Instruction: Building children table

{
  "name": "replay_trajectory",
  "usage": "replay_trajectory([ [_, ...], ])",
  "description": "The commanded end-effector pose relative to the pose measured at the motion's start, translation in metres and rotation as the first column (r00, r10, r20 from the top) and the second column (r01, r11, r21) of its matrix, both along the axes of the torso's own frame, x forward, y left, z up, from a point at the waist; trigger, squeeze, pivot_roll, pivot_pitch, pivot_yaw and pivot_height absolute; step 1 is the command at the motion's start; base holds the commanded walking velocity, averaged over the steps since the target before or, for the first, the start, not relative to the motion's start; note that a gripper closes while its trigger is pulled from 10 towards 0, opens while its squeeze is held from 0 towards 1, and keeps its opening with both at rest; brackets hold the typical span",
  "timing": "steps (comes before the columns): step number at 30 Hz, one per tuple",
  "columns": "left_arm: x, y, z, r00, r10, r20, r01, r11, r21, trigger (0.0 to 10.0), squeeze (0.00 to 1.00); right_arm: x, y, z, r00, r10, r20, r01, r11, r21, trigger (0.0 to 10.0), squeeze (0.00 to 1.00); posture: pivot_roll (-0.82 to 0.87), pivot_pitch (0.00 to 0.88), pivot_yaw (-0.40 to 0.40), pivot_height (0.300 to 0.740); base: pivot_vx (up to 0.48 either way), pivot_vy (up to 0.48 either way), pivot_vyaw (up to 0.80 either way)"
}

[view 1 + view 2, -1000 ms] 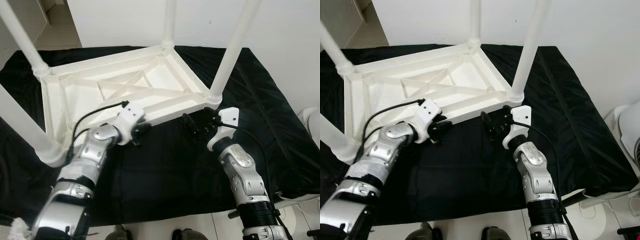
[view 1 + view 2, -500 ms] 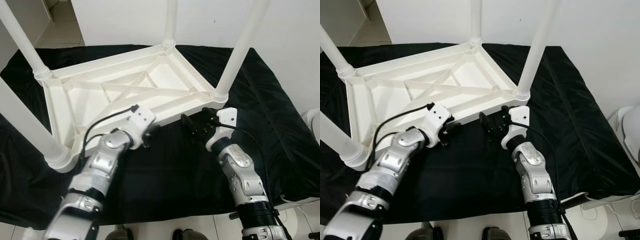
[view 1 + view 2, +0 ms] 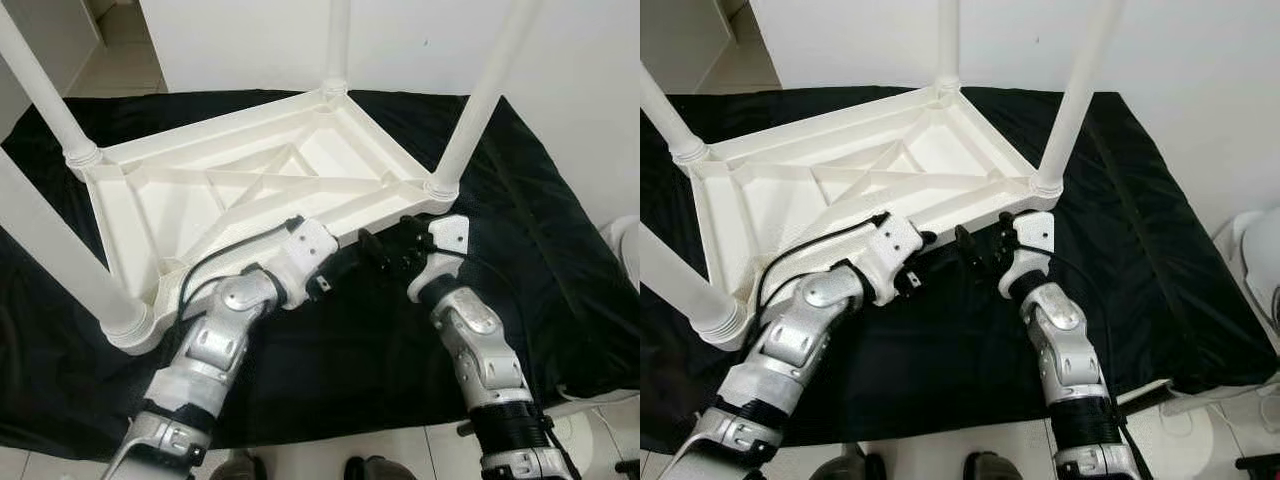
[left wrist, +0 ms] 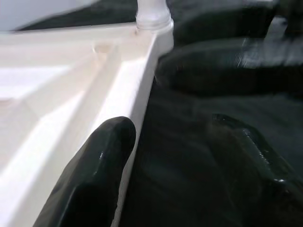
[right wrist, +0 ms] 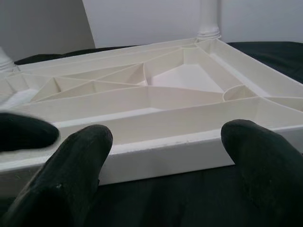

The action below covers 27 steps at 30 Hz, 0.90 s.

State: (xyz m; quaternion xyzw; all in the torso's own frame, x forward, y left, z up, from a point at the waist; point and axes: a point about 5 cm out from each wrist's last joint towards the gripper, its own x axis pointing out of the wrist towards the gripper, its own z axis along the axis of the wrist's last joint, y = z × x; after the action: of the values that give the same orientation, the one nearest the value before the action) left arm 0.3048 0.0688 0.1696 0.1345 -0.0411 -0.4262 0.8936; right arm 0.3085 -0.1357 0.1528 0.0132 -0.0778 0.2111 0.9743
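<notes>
White plastic table (image 3: 250,190) lies upside down on a black cloth (image 3: 560,250); left gripper (image 3: 322,283) and right gripper (image 3: 385,252), both spread wide, face its near edge, holding nothing.

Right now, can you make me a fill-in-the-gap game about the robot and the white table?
The white table lies upside down on a ____ cloth.
Its legs point ____.
The left gripper and right gripper are both at the table's ____ edge, fingers open.

Missing words: black; up; near
</notes>
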Motion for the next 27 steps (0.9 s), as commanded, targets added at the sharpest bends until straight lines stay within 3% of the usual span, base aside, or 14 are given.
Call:
replay_trajectory([
  [1, -0.003, 0.002, 0.0, 1.0, -0.014, -0.021, 0.014, 1.0, -0.018, 10.0, 0.0, 0.001, 0.002, -0.001, 1.0, 0.003, -0.003, -0.003, 1.0, -0.001, 10.0, 0.0, -0.06, 0.111, 0.026, 0.74, 0.0, 0.0, 0.0],
  [3, -0.011, 0.007, 0.008, 0.998, -0.055, -0.018, 0.053, 0.996, -0.07, 10.0, 0.0, 0.002, 0.005, 0.0, 1.0, 0.01, -0.001, -0.01, 1.0, 0.003, 10.0, 0.0, -0.05, 0.112, 0.021, 0.74, 0.0, 0.0, 0.0],
  [10, -0.039, 0.024, 0.016, 0.995, -0.099, 0.002, 0.098, 0.99, -0.105, 10.0, 0.0, 0.003, 0.005, -0.001, 1.0, 0.006, -0.001, -0.006, 1.0, 0.006, 10.0, 0.0, -0.03, 0.105, 0.017, 0.74, 0.0, 0.0, 0.0],
  [14, -0.061, 0.041, 0.018, 0.992, -0.123, 0.026, 0.125, 0.989, -0.075, 10.0, 0.0, 0.006, 0.006, -0.002, 1.0, 0.011, -0.001, -0.011, 1.0, 0.004, 10.0, 0.0, -0.02, 0.101, 0.008, 0.74, 0.0, 0.0, 0.0],
  [18, -0.076, 0.057, 0.014, 0.997, -0.081, 0.02, 0.081, 0.997, -0.014, 10.0, 0.0, 0.011, 0.009, -0.002, 1.0, 0.026, 0.0, -0.026, 1.0, 0.0, 10.0, 0.0, 0.01, 0.101, 0.002, 0.74, 0.0, 0.0, 0.0],
  [24, -0.097, 0.073, 0.015, 0.997, -0.071, -0.01, 0.071, 0.997, 0.006, 10.0, 0.0, 0.017, 0.011, 0.001, 0.999, 0.036, 0.007, -0.036, 0.999, 0.0, 10.0, 0.0, 0.06, 0.101, -0.012, 0.74, 0.0, 0.0, 0.0],
  [27, -0.105, 0.086, 0.014, 0.999, -0.027, -0.04, 0.03, 0.996, 0.087, 10.0, 0.0, 0.019, 0.013, 0.001, 0.999, 0.044, 0.008, -0.044, 0.999, 0.0, 10.0, 0.0, 0.06, 0.101, -0.012, 0.74, 0.0, 0.0, 0.0],
])
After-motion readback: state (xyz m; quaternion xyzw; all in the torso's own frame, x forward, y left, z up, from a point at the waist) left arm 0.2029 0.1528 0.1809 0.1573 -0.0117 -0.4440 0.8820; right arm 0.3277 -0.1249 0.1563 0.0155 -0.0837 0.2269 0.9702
